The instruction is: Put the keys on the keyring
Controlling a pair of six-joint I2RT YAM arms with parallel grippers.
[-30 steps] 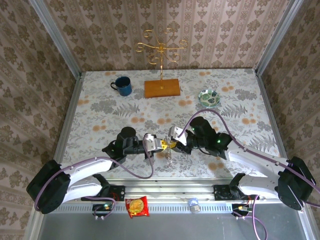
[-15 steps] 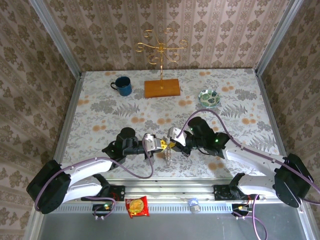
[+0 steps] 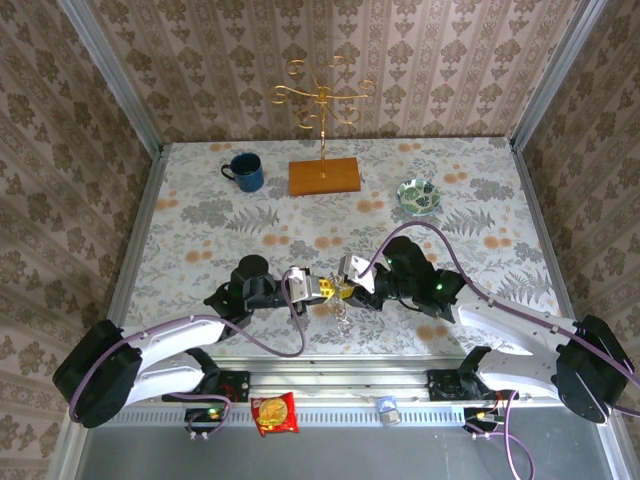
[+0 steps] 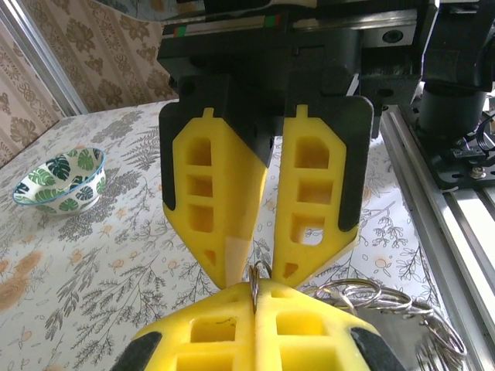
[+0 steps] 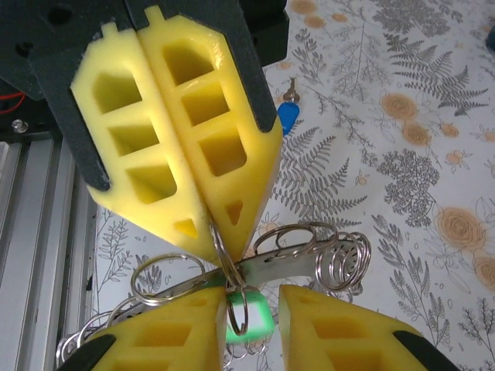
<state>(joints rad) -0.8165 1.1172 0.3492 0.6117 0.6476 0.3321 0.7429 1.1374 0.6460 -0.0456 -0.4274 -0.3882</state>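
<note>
Keyring (image 5: 282, 265) pinched by shut left claw (image 4: 254, 289), green key (image 5: 251, 317) inside slightly open right claw (image 5: 253, 298).

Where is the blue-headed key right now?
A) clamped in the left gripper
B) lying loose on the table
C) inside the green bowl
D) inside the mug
B: the right wrist view shows the blue-headed key lying flat on the table, beyond the left gripper.

Lab test booth, wallpaper panels (image 3: 450, 60), aluminium frame (image 3: 112, 75), floral tabletop (image 3: 250, 220)
</note>
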